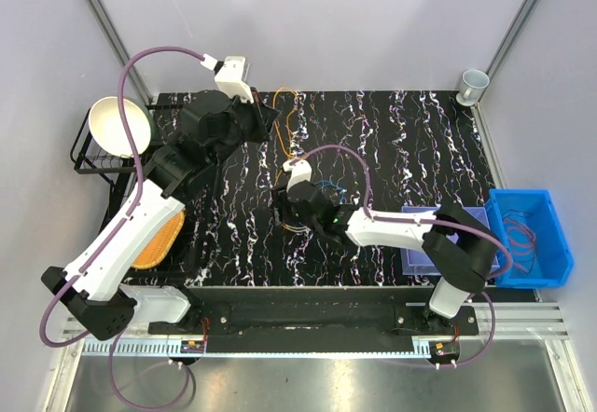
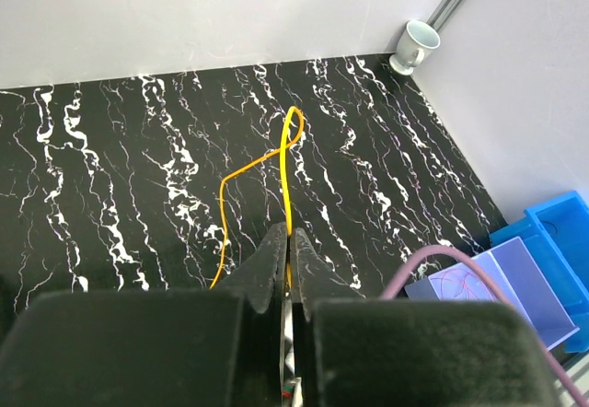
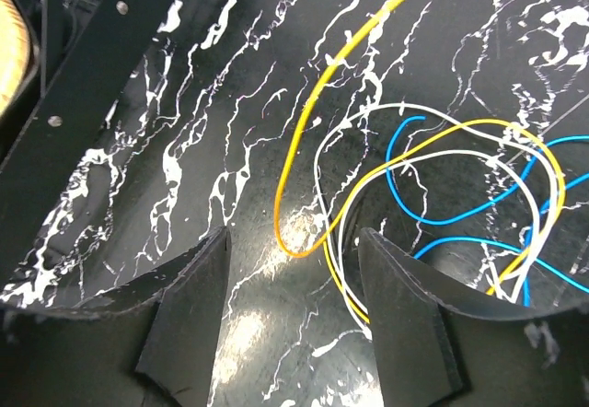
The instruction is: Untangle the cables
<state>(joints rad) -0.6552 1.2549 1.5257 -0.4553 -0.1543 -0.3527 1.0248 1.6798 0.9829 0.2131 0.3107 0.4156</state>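
The cables lie in two parts. My left gripper [image 1: 271, 121] [image 2: 291, 235] is shut on one orange cable [image 2: 287, 163], which rises from the jaws to a small loop at the far side of the table [image 1: 285, 112]. The rest of the bunch [image 3: 442, 154], orange, yellow, white and blue wires looped together, lies on the black marbled table near the middle [image 1: 319, 194]. My right gripper [image 1: 284, 211] [image 3: 293, 244] is open just above the table. The bend of an orange wire [image 3: 296, 246] lies between its fingers, and yellow and white wires run by the right finger [image 3: 405, 315].
A white bowl [image 1: 119, 125] sits in a black rack at the far left, above an orange object [image 1: 157, 235]. A white cup [image 1: 473, 84] [image 2: 419, 43] stands at the far right corner. A blue bin [image 1: 530, 235] and a translucent tray [image 2: 479, 283] with thin wires are on the right.
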